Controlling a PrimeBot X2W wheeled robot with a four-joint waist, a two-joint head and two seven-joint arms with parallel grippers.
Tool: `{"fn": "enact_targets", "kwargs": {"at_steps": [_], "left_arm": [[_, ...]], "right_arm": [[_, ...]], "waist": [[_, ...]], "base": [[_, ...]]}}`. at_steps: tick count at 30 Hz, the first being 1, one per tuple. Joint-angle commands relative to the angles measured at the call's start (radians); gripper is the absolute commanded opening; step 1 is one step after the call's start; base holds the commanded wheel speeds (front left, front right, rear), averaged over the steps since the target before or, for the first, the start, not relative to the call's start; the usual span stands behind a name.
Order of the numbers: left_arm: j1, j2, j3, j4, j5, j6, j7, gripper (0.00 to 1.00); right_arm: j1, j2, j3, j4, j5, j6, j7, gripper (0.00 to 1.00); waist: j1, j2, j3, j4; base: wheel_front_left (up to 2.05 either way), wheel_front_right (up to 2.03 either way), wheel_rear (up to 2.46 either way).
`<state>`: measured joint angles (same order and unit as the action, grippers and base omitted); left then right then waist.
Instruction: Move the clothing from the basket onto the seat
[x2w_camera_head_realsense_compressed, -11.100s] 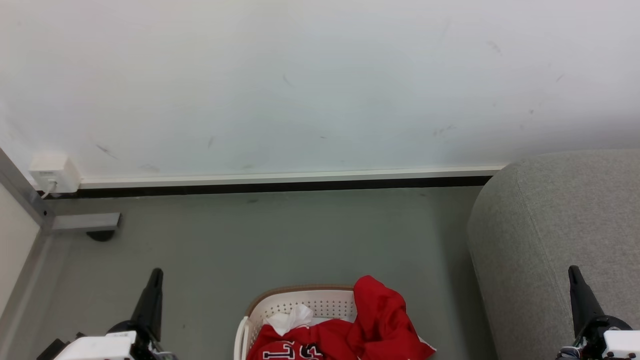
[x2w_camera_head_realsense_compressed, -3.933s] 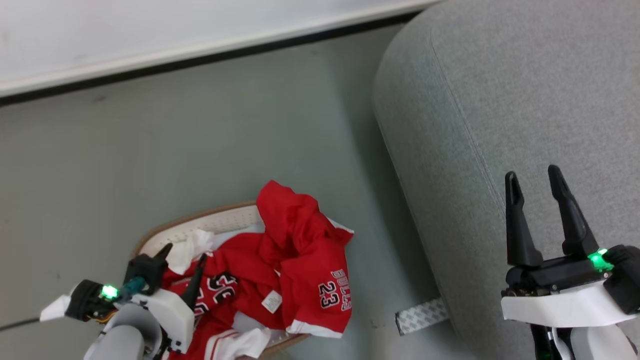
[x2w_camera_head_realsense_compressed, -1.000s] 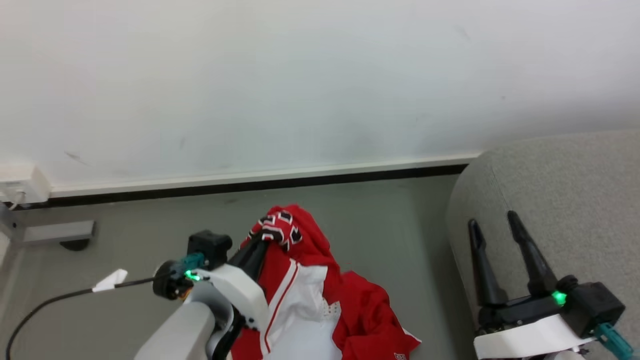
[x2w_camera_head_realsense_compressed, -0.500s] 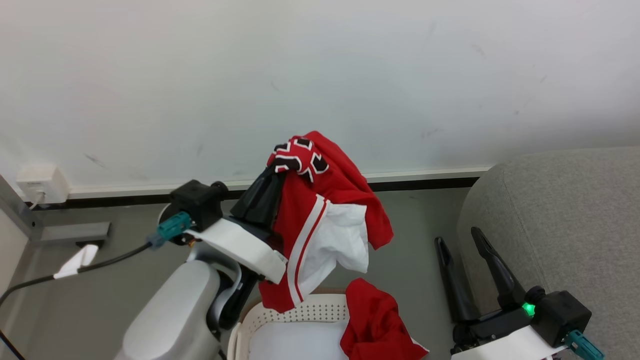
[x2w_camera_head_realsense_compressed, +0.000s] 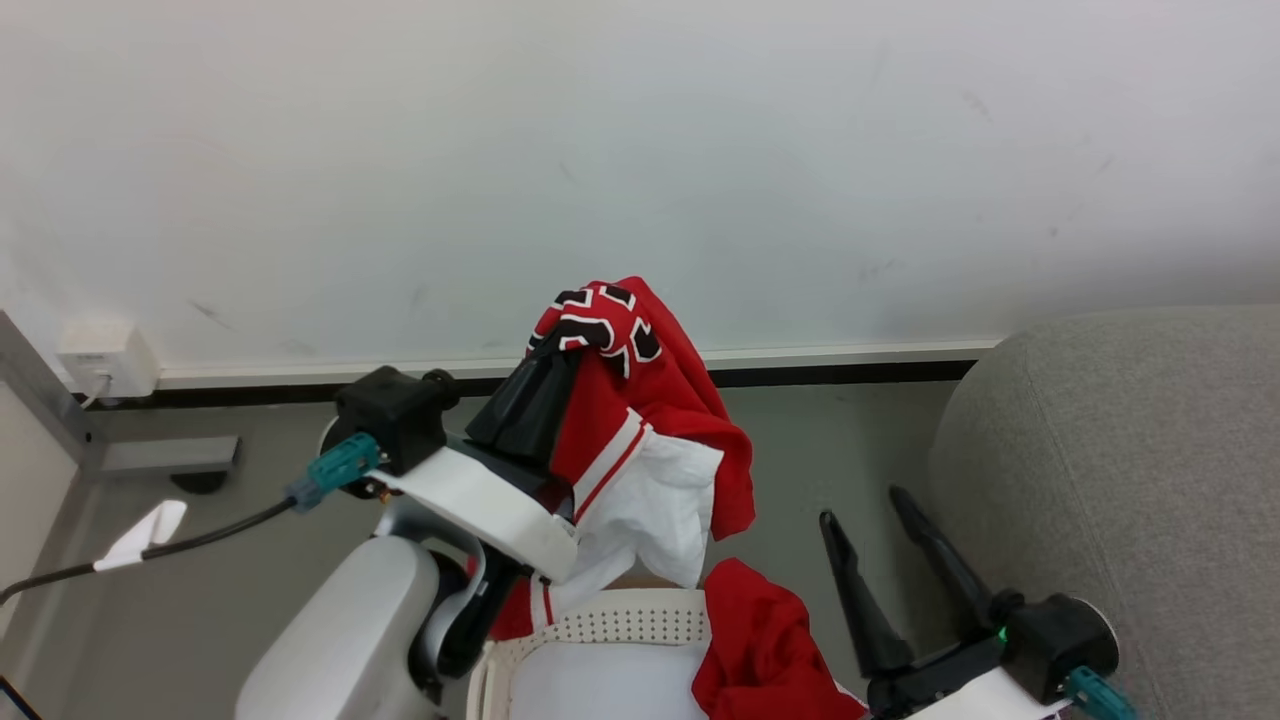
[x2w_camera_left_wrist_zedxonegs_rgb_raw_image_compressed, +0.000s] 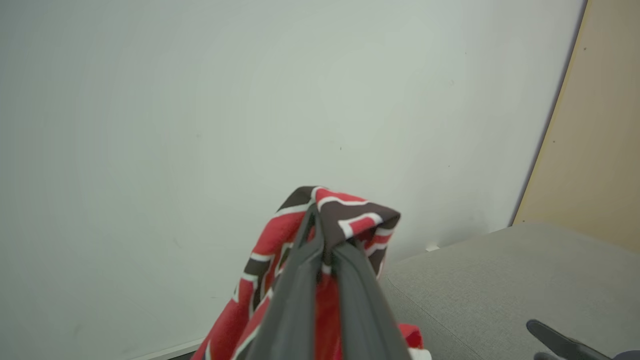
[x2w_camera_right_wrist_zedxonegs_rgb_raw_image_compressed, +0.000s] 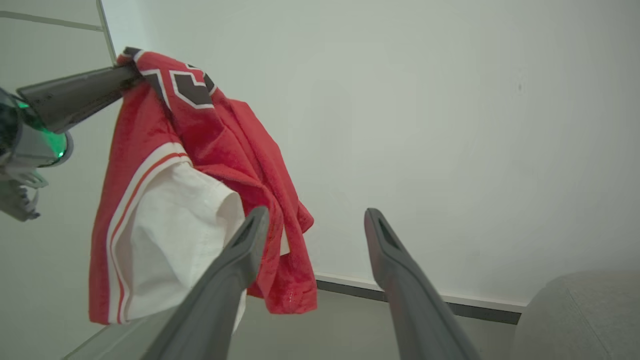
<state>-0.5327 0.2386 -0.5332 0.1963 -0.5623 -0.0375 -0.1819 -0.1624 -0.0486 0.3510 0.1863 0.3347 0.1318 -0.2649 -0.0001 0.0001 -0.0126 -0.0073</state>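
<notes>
Clothing sits in two places. One red jersey (x2w_camera_head_realsense_compressed: 655, 400) hangs in the air from our left gripper (x2w_camera_head_realsense_compressed: 558, 350). The gripper's two dark fingers are clenched on a fold that carries black-and-white lettering. From that fold the garment drapes downward, showing a white-and-red striped trim and a white panel. Its lower end reaches the far rim of the basket (x2w_camera_head_realsense_compressed: 610, 625), and we cannot tell whether it touches there.

A second red jersey (x2w_camera_head_realsense_compressed: 760, 645) lies crumpled over the basket's right edge, partly inside and partly spilling out. Something white covers the bottom of the basket, and we cannot tell what it is. The basket stands on the grey floor (x2w_camera_head_realsense_compressed: 270, 480), with our left forearm just beside it on one side and our right gripper (x2w_camera_head_realsense_compressed: 862, 506) near it on the other.

The right gripper's fingers are spread apart and grasp nothing. They point up and away from us, over the strip of floor between the basket and the sofa (x2w_camera_head_realsense_compressed: 1130, 450). The grey sofa fills the right side of the head view, its rounded left edge near that gripper.

Behind everything we see a white wall (x2w_camera_head_realsense_compressed: 640, 150) with a pale skirting board. A small white socket box (x2w_camera_head_realsense_compressed: 100, 357) is fixed low on the wall's left end.
</notes>
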Motion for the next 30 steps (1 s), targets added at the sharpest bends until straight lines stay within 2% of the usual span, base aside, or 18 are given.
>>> {"fn": "enact_targets", "kwargs": {"at_steps": [1,14,23,30], "left_arm": [[0.007,0.004,-0.003,-0.008,-0.003,0.004,0.004,0.0],[0.008,-0.03,-0.059,-0.035,-0.012,-0.011,0.037,0.0],[0.013,-0.053,-0.115,-0.067,-0.008,-0.024,0.067,0.0],[0.016,-0.061,-0.147,-0.086,-0.011,-0.033,0.087,0.0]], "right_arm": [[-0.017,-0.003,0.018,0.025,-0.018,-0.002,0.001,1.0],[-0.172,-0.064,0.199,0.316,0.029,-0.002,0.017,1.0],[-0.271,-0.069,0.375,0.443,0.106,-0.002,0.008,1.0],[-0.338,-0.056,0.409,0.513,0.11,-0.002,0.0,1.0]], "waist": [[0.0001,-0.0001,-0.002,0.008],[0.0001,-0.0001,-0.014,0.088],[0.0001,-0.0001,-0.025,0.157],[0.0001,-0.0001,-0.034,0.206]], "base": [[0.0,0.0,0.0],[0.0,0.0,0.0],[0.0,0.0,0.0],[0.0,0.0,0.0]]}}
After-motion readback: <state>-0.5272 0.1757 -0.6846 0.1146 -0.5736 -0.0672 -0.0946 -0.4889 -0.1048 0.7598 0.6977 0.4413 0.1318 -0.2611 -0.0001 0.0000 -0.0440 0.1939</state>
